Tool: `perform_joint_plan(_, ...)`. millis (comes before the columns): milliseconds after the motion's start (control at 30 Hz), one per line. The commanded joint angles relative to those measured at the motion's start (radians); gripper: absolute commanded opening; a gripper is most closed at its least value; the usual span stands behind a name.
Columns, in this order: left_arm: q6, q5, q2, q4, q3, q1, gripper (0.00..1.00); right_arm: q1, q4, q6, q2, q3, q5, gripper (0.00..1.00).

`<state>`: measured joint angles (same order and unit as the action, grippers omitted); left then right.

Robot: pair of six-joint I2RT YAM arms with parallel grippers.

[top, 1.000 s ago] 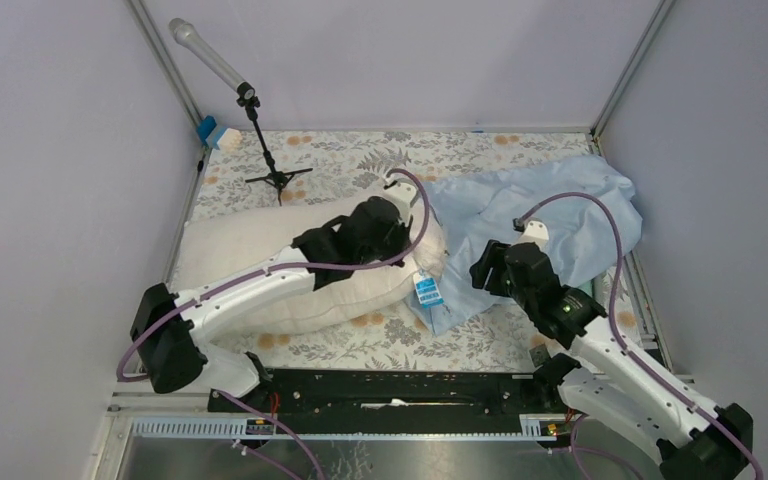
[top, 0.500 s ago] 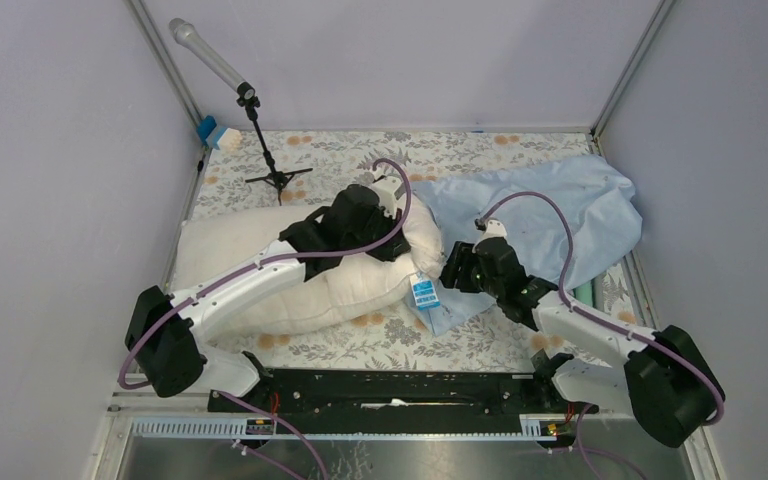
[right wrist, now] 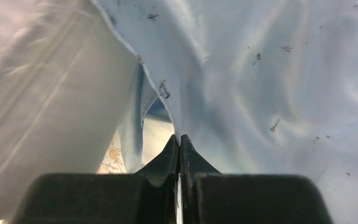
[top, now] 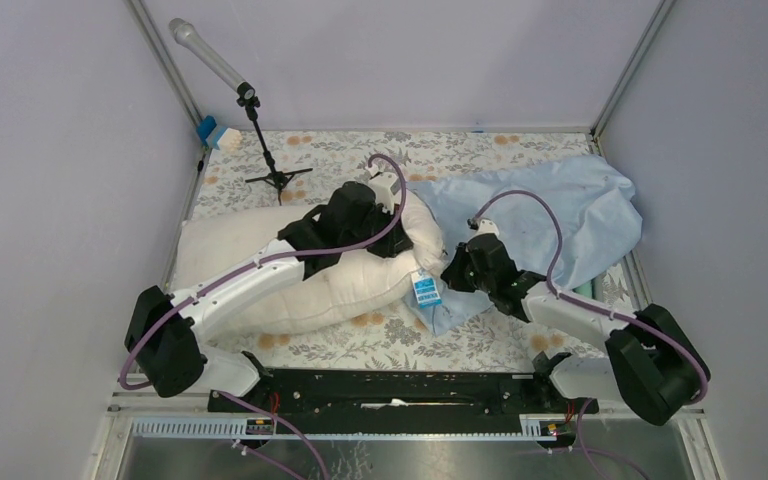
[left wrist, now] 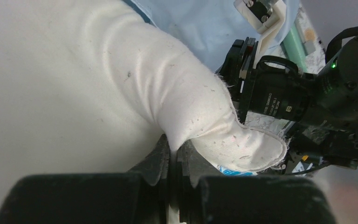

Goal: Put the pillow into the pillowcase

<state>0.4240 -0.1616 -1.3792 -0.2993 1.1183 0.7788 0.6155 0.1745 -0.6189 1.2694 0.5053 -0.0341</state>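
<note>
1. Tablecloth (top: 360, 150) in a grey floral print covers the table (top: 380, 345), and everything else lies or stands on it.
2. The pillowcase (top: 560, 215) sprawls wrinkled over the right half of the table. Its near left edge runs down beside the pillow's right end. The right wrist view shows it as pale blue folds (right wrist: 270, 84) with a pale gap just above the fingertips.
3. The pillow (top: 250, 250) lies across the left and middle of the table, plump and cream. Its right end touches the pillowcase edge. Most of it is still outside the case.
4. The left arm reaches from its base diagonally over the pillow. The left gripper (left wrist: 173, 151) sits at the pillow's right corner. Its fingers (left wrist: 156, 158) are pressed together on a fold of pillow fabric (left wrist: 74, 84), and the corner flap sticks out just past them.
5. The right arm is bent low and points left toward the pillow's end. The right gripper (right wrist: 179, 140) is at the pillowcase's near left edge. Its fingers (right wrist: 165, 161) are squeezed tight, pinching the hem, which runs down into their tips. The pillow (right wrist: 37, 93) fills the left of that view.
6. A microphone stand (top: 260, 130) stands on the far left of the table, well apart from both grippers.
7. A small blue-and-white tag (top: 426, 290) hangs at the pillow's right corner, between the two grippers.
</note>
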Motion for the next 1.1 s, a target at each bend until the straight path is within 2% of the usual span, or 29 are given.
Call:
perform_joint_plan(0, 0.122, -0.054, 0.002, 0.230, -0.013, -0.010, 0.00, 0.006, -0.198, 0.096, -0.153, 0.102, -0.006, 0.00)
perform_joint_plan(133, 0.267, -0.055, -0.060, 0.430, -0.061, -0.010, 0.00, 0.007, -0.399, 0.149, -0.257, 0.189, 0.135, 0.00)
perform_joint_plan(233, 0.360, -0.042, -0.125, 0.569, -0.112, -0.008, 0.00, 0.007, -0.516, 0.170, -0.331, 0.249, 0.171, 0.00)
perform_joint_plan(367, 0.372, -0.014, -0.238, 0.658, -0.141, 0.028, 0.00, 0.007, -0.595, 0.170, -0.387, 0.338, 0.254, 0.00)
perform_joint_plan(467, 0.350, 0.019, -0.314, 0.653, -0.140, 0.074, 0.00, 0.006, -0.624, 0.164, -0.386, 0.403, 0.305, 0.00)
perform_joint_plan(633, 0.398, 0.033, -0.359, 0.713, -0.212, 0.128, 0.00, 0.006, -0.621, 0.172, -0.354, 0.484, 0.293, 0.00)
perform_joint_plan(800, 0.404, 0.043, -0.303, 0.693, -0.251, 0.147, 0.00, 0.006, -0.502, 0.147, -0.256, 0.399, 0.337, 0.00)
perform_joint_plan(900, 0.383, 0.084, -0.221, 0.606, -0.257, 0.147, 0.25, 0.005, -0.531, 0.171, -0.208, 0.411, 0.262, 0.01)
perform_joint_plan(967, 0.381, 0.112, -0.155, 0.551, -0.268, 0.145, 0.38, 0.005, -0.546, 0.180, -0.200, 0.441, 0.239, 0.16)
perform_joint_plan(1067, 0.389, 0.150, -0.031, 0.484, -0.291, 0.145, 0.46, 0.005, -0.546, 0.182, -0.202, 0.495, 0.226, 0.29)
